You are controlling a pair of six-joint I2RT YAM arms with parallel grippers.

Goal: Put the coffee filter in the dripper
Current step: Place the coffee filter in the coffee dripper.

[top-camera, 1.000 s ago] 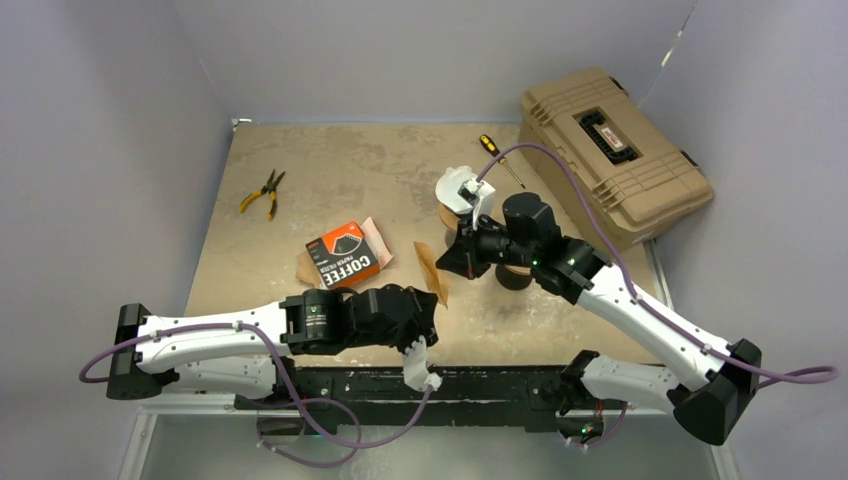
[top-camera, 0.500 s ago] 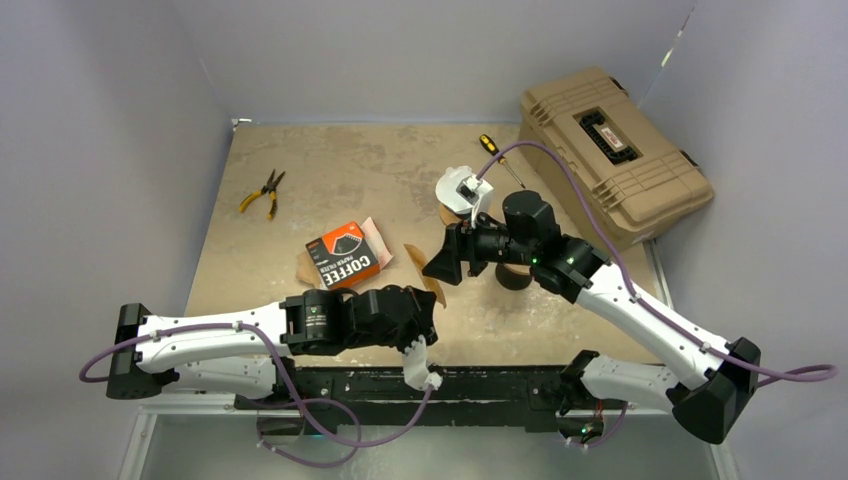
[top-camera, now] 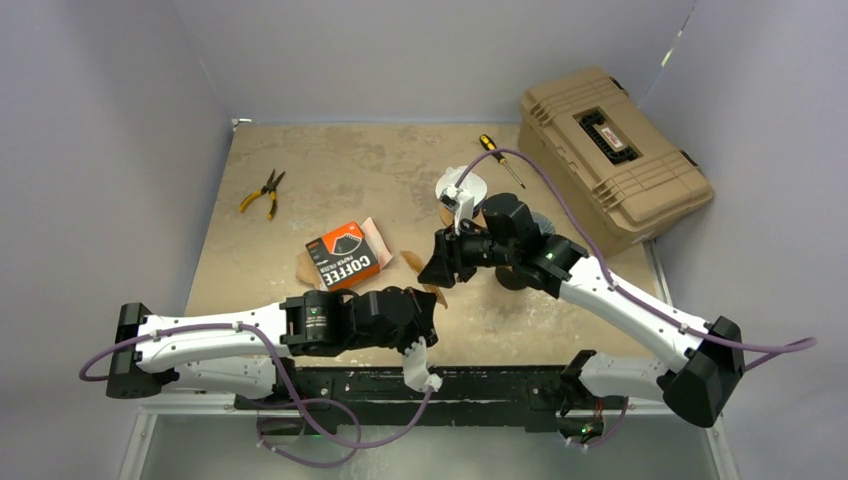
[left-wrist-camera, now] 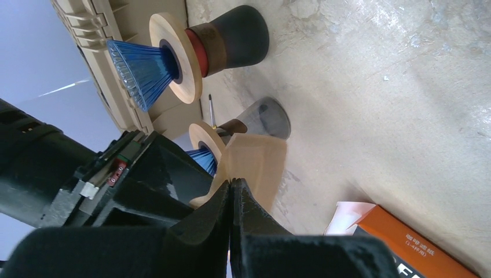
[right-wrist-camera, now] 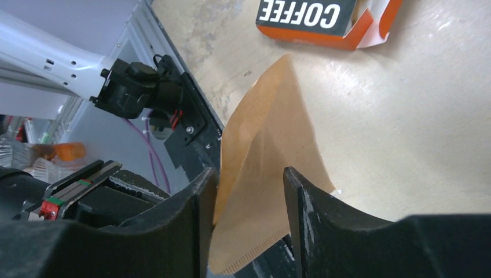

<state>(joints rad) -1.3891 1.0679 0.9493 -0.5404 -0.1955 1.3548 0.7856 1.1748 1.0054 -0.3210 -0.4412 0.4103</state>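
My left gripper (top-camera: 428, 300) is shut on a brown paper coffee filter (left-wrist-camera: 257, 165), pinching its lower edge and holding it up above the table. My right gripper (top-camera: 437, 268) is open, and its two fingers stand on either side of the same filter (right-wrist-camera: 266, 150); I cannot tell whether they touch it. In the left wrist view two drippers stand beyond the filter, each a blue ribbed cone in a wooden ring, one on a dark base, the other on a clear glass one: one far (left-wrist-camera: 151, 65), one close behind the filter (left-wrist-camera: 204, 155). In the top view the right arm mostly hides them.
An orange and black coffee filter box (top-camera: 345, 255) lies open just left of the grippers. A tan hard case (top-camera: 615, 150) sits at the back right. Yellow pliers (top-camera: 263, 192) lie at the left and a screwdriver (top-camera: 497, 155) at the back.
My right gripper has moved left and down towards the left gripper, and the filter now sits between its open fingers. The left arm has stayed in place.
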